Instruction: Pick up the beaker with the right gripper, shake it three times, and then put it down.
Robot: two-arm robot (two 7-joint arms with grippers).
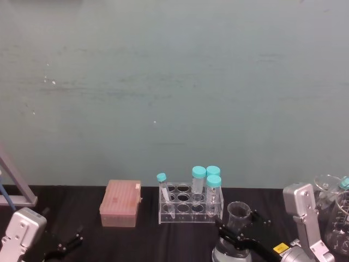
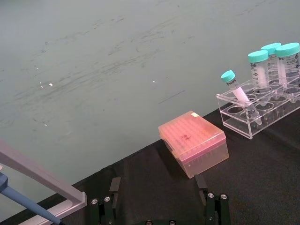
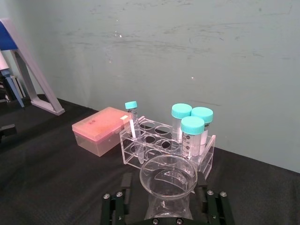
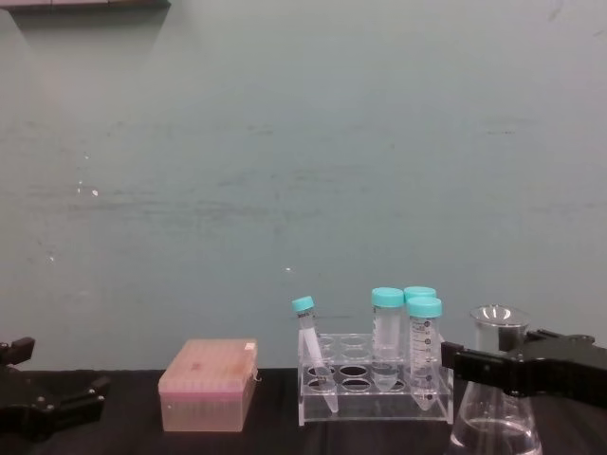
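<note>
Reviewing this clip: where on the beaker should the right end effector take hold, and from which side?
Best at the narrow neck, just under the flared lip, coming in level from the robot's side. The beaker widens to a broad base, so the neck fits between the fingers and the lip stops it slipping down. The right end effector already sits at the neck, not yet closed on it. The rack stands just to its left.

On the black bench [image 2: 262,183], a pink lidded box [image 2: 193,142] sits near the left pincer [image 2: 159,206], whose fingers [image 2: 107,206] stand spread, while farther right a clear tube rack [image 2: 260,110] holds teal-capped tubes [image 2: 258,70], one thin tube [image 2: 239,93] leaning.
</note>
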